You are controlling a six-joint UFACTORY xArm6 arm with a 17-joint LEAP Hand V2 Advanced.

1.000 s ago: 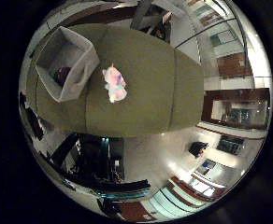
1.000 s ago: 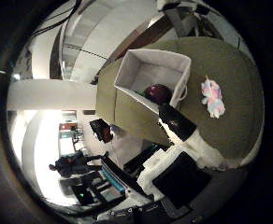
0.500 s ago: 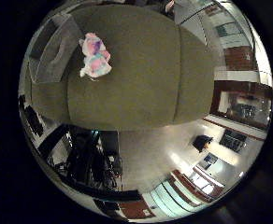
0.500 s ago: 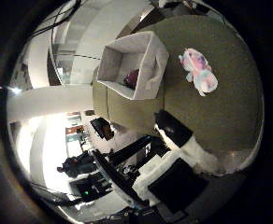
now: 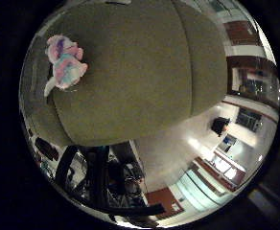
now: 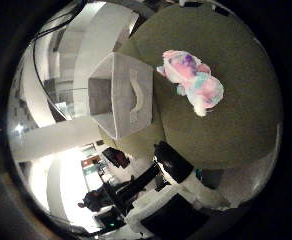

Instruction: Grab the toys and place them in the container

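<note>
A pink, blue and purple plush toy [image 6: 193,82] lies on the olive-green table [image 6: 236,125], a short way from a white fabric container [image 6: 121,95] with a handle on its side. The same toy [image 5: 63,64] shows at the table's edge in the little finger side view. One black-tipped white finger [image 6: 178,172] of my right hand [image 6: 181,200] sticks out straight below the container, touching nothing. The container's inside is mostly hidden from this angle.
The olive table [image 5: 140,76] has a rounded edge with the shiny floor [image 5: 178,153] beyond it. Dark furniture and stands [image 5: 101,177] sit beside the table. A white pillar [image 6: 56,140] rises near the container.
Both views have shifted: the toy and container now look larger and closer, so the palm has moved nearer the table. The container has slid mostly out of the little finger side view.
</note>
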